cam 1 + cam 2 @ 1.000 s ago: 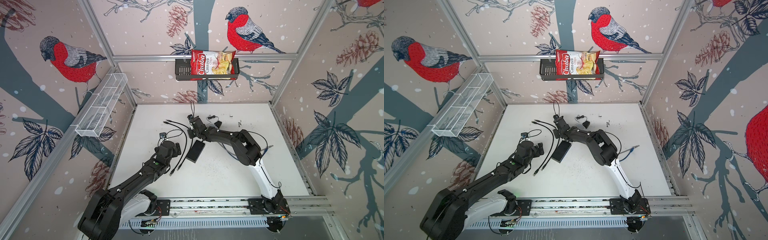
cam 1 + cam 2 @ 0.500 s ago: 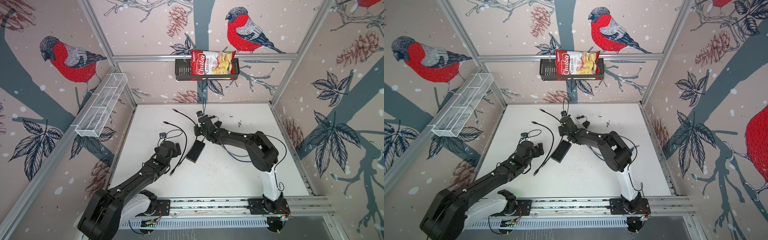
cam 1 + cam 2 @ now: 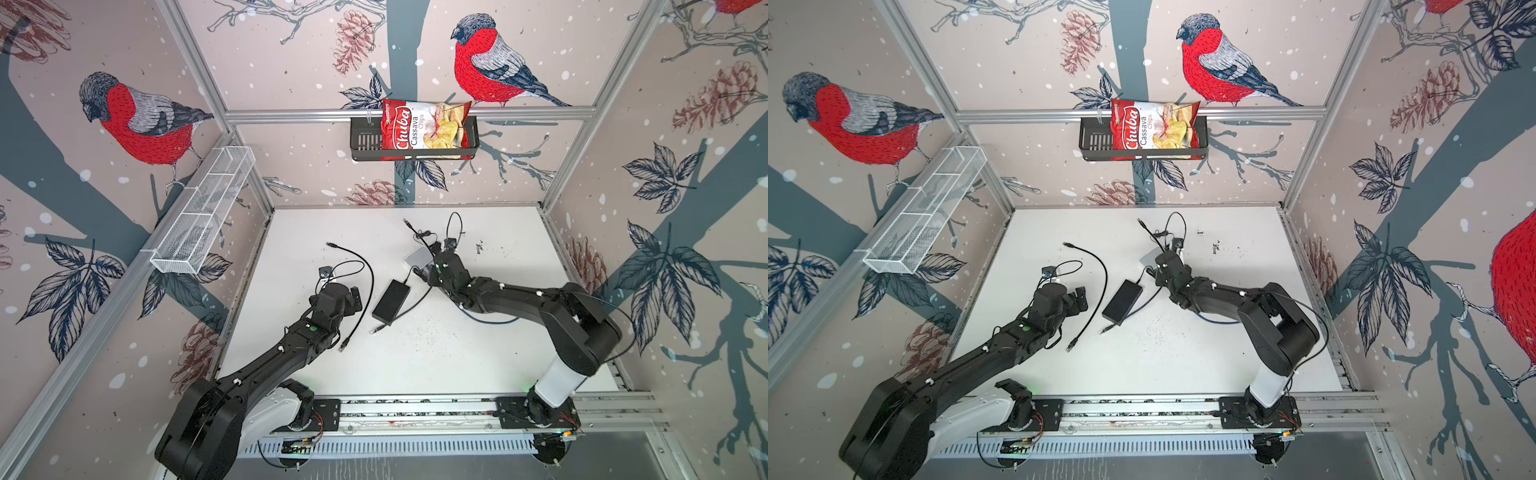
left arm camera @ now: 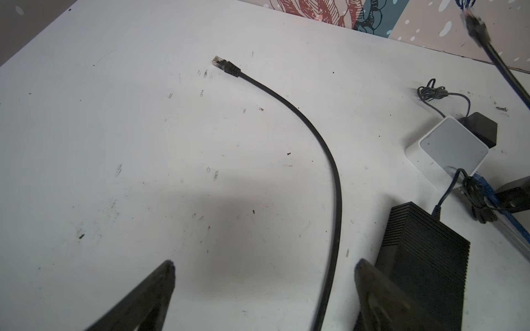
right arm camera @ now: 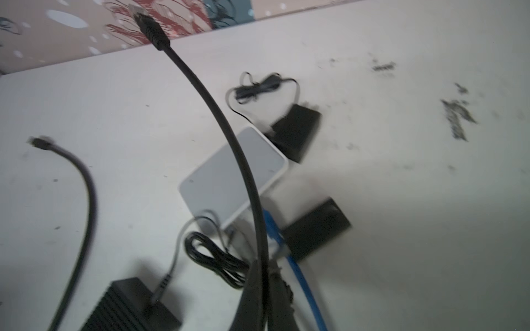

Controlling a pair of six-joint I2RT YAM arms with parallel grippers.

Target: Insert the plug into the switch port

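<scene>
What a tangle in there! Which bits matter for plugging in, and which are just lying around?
In the job: plug; raised cable in the right gripper; white switch.
Lying about: loose black lead, power brick, chips bag, wire basket.

Matt white table (image 4: 114, 129), laminate-looking, scuffed, dark specks and scratches. Smooth white plastic switch (image 5: 212, 177), pale grey satin top. Matt rubbery jacket on black cable (image 5: 226, 129); plug (image 5: 143, 18) with clear plastic tip and ribbed black moulded boot. Smooth plastic jacket on blue cable (image 5: 301, 283). Ribbed matt black plastic power brick (image 4: 424, 258). Small adapter (image 5: 298, 131) in smooth black plastic, faint sheen. Glossy crinkled foil chip bag (image 3: 424, 129). Perforated matt black metal basket (image 3: 363, 141). White-coated wire mesh tray (image 3: 199, 220). Brushed aluminium frame rails (image 3: 291, 115). Matt printed walls (image 3: 291, 54), paper-like.
</scene>
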